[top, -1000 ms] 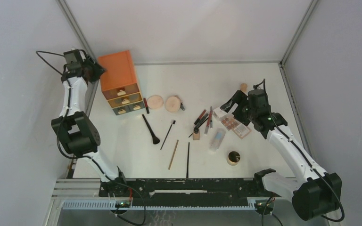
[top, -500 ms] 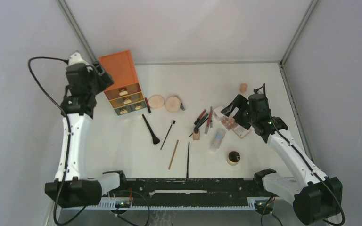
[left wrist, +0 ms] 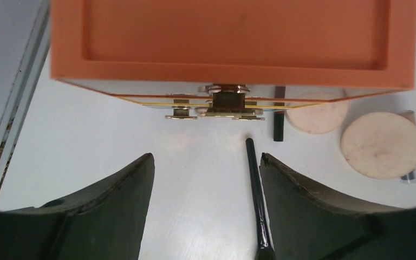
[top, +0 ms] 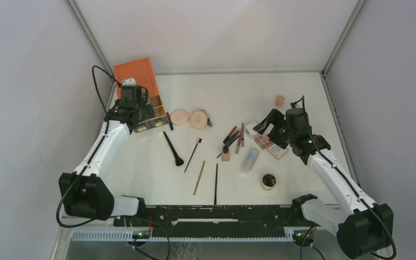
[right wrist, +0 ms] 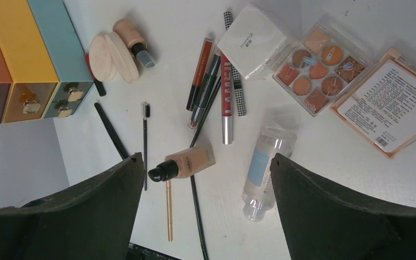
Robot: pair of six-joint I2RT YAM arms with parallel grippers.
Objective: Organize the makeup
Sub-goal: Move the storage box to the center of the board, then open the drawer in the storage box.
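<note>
The makeup lies scattered over the white table: a black brush (top: 172, 148), a spoolie (top: 193, 154), a wooden pencil (top: 199, 177), a black pencil (top: 216, 183), two round tan compacts (top: 179, 117) and a small jar (top: 268, 181). My left gripper (top: 140, 115) hovers open just in front of the orange drawer box (left wrist: 233, 38), with the brush handle (left wrist: 257, 200) beside its right finger. My right gripper (right wrist: 205, 158) hangs open and empty above a foundation bottle (right wrist: 192, 161) and a clear bottle (right wrist: 265, 168), near the reddish palette (right wrist: 319, 62) and red pencils (right wrist: 226, 86).
The three-drawer box (top: 136, 81) stands at the back left by the wall, drawers shut, handles (left wrist: 222, 105) facing forward. A printed carton (right wrist: 392, 105) lies beside the palette. A small tan piece (top: 279, 101) sits at the back right. The black base rail (top: 211, 214) runs along the near edge.
My left arm swung from the wall side of the drawer box round to its front and lowered, its jaws opening wider. The right arm shifted only slightly.
</note>
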